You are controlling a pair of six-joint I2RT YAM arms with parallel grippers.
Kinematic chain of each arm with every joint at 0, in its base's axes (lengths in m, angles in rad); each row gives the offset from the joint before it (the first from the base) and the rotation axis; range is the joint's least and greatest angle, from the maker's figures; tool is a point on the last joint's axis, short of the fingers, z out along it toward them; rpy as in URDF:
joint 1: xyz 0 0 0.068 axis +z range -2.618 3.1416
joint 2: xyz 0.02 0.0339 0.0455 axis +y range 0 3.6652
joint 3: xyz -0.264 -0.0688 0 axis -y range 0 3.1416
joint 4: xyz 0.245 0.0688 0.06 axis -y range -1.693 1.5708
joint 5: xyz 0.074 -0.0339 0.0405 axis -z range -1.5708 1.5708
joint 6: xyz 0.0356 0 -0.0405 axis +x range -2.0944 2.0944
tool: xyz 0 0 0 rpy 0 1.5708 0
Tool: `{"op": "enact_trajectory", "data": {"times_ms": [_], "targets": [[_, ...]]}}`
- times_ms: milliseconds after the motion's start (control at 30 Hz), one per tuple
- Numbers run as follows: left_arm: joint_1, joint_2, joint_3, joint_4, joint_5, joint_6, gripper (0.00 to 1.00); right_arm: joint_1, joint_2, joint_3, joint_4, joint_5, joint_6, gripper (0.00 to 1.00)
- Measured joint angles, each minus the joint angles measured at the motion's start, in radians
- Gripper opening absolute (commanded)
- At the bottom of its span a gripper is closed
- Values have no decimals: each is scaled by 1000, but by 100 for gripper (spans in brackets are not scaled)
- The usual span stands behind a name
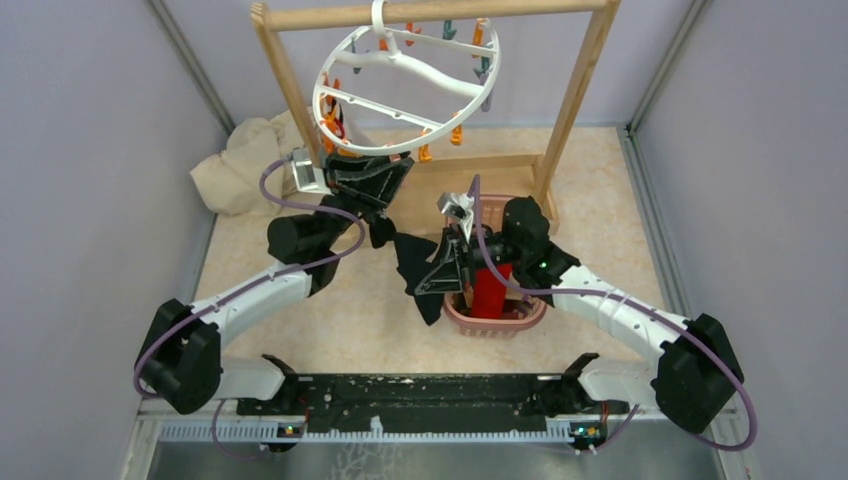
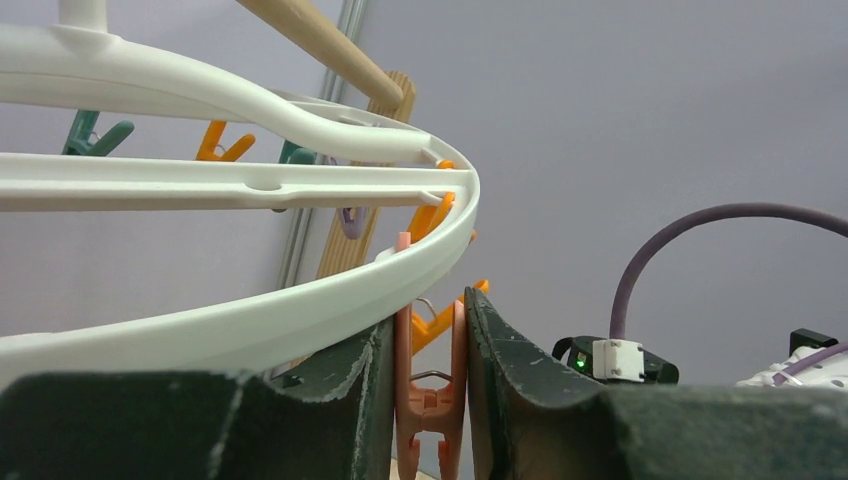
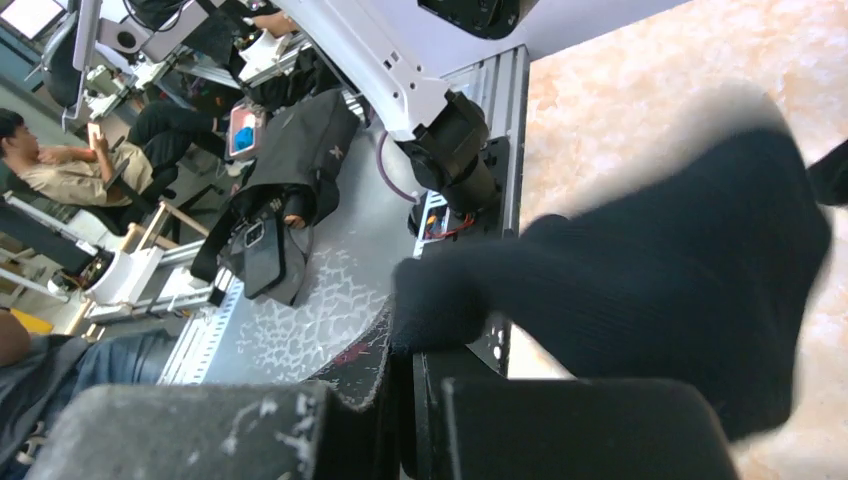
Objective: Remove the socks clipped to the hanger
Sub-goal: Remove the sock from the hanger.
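The white ring hanger [image 1: 405, 90] hangs tilted from the wooden rack, with orange, teal and purple clips round its rim. My left gripper [image 1: 380, 165] reaches up under the ring's near rim [image 2: 250, 320]; its jaws [image 2: 430, 330] are shut on a salmon-orange clip [image 2: 430, 390], squeezing both of its legs. My right gripper [image 1: 432, 280] is high over the table beside the basket. It is shut [image 3: 410, 350] on a black sock [image 3: 640, 290], which dangles from it [image 1: 412, 262]. A red sock [image 1: 492, 285] lies in the pink basket. No sock shows on the hanger's visible clips.
The pink lattice basket [image 1: 500, 322] stands right of centre, under the right arm. The wooden rack [image 1: 580, 90] spans the back. A crumpled beige cloth [image 1: 245, 160] lies at the back left. Grey walls close in both sides.
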Motion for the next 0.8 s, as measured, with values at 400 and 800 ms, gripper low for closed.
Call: {"op": "enact_trajectory", "data": {"times_ms": [400,800], "targets": [[2,-2,13,-37,2,4,15,10,-6,-8,-42,6,-12,0],[3,-80,13,-210,9,69,17,-32,-171,144,-497,401,-201,0]]}}
